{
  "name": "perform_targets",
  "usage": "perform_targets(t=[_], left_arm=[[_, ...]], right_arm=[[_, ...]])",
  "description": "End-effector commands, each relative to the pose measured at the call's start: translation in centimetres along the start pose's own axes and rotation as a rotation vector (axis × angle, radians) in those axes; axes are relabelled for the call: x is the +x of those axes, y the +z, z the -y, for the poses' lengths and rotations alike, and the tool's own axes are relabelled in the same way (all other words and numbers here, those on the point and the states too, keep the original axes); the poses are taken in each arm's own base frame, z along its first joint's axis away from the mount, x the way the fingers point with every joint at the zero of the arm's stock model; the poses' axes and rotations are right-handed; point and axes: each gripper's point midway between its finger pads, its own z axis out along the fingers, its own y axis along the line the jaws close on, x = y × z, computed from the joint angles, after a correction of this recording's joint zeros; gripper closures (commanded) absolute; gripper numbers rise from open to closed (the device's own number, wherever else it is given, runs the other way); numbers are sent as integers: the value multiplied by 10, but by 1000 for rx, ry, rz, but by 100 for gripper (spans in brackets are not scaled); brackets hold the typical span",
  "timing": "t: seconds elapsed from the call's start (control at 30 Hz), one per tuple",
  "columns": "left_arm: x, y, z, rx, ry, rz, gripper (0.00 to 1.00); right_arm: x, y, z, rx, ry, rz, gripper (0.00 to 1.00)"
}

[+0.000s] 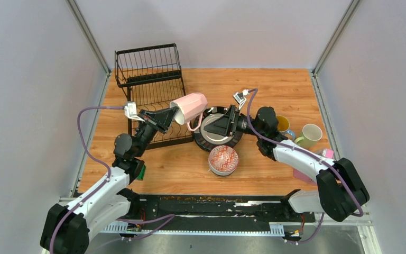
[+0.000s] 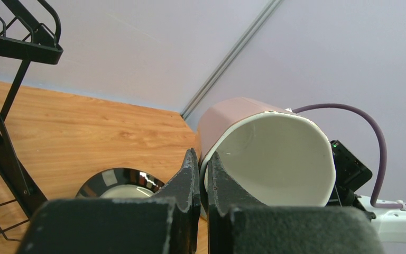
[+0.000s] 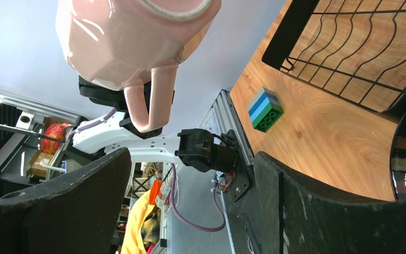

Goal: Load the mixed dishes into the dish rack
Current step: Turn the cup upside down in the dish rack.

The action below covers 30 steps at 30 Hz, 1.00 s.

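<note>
The left tool [image 1: 173,117] is closed on the rim of the pink mug [image 1: 193,106], one finger inside the mouth and one outside. The mug is in the air, tilted on its side, at the 3 o'clock edge of the rack's [image 1: 148,69] lower tray. In the top view its handle points to 6 o'clock. The rack stands at 11 o'clock on the desk [image 1: 275,90]. The right tool [image 1: 207,127] is wide open and holds nothing, above the plate [image 1: 219,144]. The bowl [image 1: 223,159] is at 6 o'clock just beside the plate. A blue mug [image 1: 283,124] and a green mug [image 1: 309,135] stand at 3 o'clock.
</note>
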Motion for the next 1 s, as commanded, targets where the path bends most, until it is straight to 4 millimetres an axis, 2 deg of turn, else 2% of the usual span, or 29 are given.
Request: perform_targets(t=[0.0,0.23,0.43,0.53,0.8,0.97], left_arm=[[-45,2,36,124,7,170,100],[-40,9,31,117,-23,149,100],[-36,10,34,143,-51,139,100],[-35,11,39,173,-79,139,100],[-24,15,41,224,-139,108,100],[-27,17,44,229,-118,105,100]], right_arm=[[-3,1,-20,-90,-45,29,13],[-1,4,-25,-155,-30,14,10],[-6,10,-28,-219,-11,19,15],[-14,17,-30,-250,-4,29,17],[-32,25,-47,-373,-11,64,36],[-34,23,-50,-393,-8,83,55]])
